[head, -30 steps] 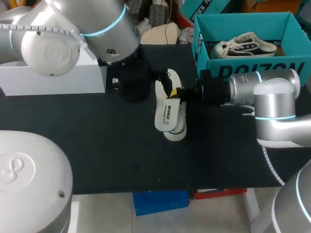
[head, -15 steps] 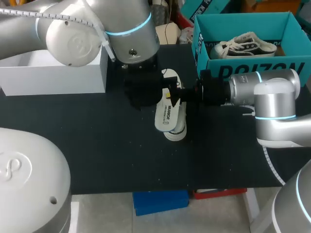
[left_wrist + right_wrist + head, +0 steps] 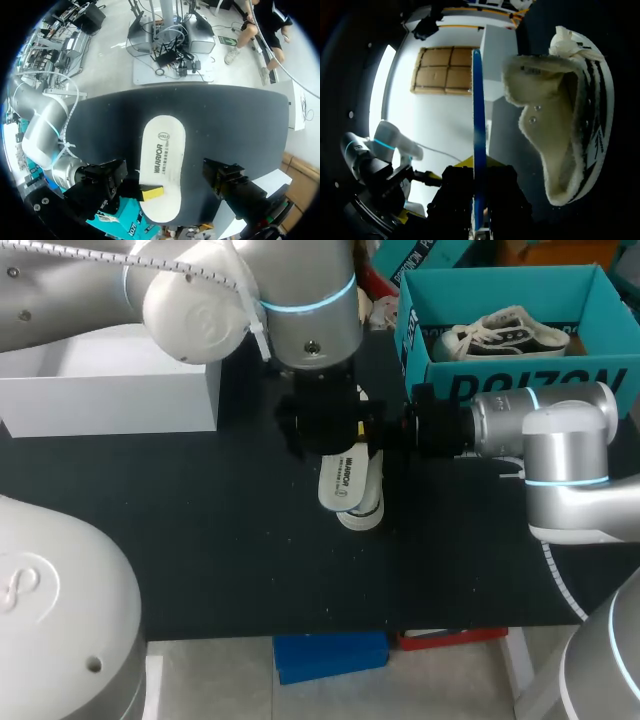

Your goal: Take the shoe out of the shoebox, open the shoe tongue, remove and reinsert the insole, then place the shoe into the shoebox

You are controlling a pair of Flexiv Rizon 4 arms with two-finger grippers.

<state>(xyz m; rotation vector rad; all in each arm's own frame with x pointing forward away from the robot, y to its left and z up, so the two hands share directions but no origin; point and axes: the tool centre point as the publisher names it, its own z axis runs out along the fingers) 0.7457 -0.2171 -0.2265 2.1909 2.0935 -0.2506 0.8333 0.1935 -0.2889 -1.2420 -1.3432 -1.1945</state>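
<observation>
Nearest on the black table (image 3: 200, 540), a fleece-lined shoe (image 3: 365, 512) lying partly hidden beneath the white insole (image 3: 345, 478). Insole pinched by one long edge in the right gripper (image 3: 479, 175), fingers pressed on it from both sides; left gripper (image 3: 165, 172) directly above, fingers spread wide to either side of the insole, touching nothing. Farther back, a second shoe (image 3: 505, 332) inside the teal shoebox (image 3: 600, 370), with a white box (image 3: 110, 390) off to the left.

table (image 3: 200, 540): black, matte | white box (image 3: 110, 390): far left side
</observation>
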